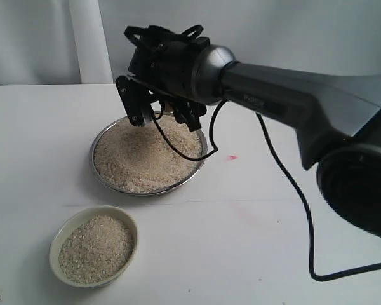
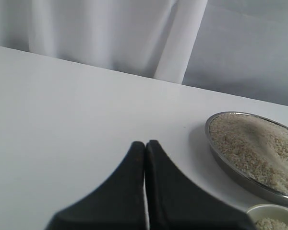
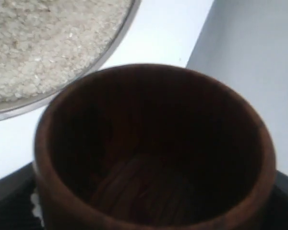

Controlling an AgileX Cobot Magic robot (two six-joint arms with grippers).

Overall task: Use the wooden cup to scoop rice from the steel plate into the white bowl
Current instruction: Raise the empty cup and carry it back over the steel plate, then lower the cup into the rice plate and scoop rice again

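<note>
The steel plate (image 1: 146, 192) is heaped with rice (image 1: 140, 155) at the table's middle. My right gripper (image 1: 165, 121) hangs over the plate's far rim, tilted downward. In the right wrist view it is shut on the wooden cup (image 3: 153, 72), whose dark inside shows bare wood grain and no grains; the plate's rim (image 3: 101, 52) and rice (image 3: 38, 43) lie just beyond the cup's mouth. The white bowl (image 1: 54, 244) stands near the front left, filled with rice (image 1: 95, 249). My left gripper (image 2: 145, 143) is shut on nothing, well above bare table beside the plate (image 2: 216, 148).
A black cable (image 1: 178, 149) droops from the right wrist across the plate's rice, and a longer one (image 1: 305, 210) trails over the table on the right. White curtains back the table. A small pink mark (image 1: 232, 157) lies right of the plate.
</note>
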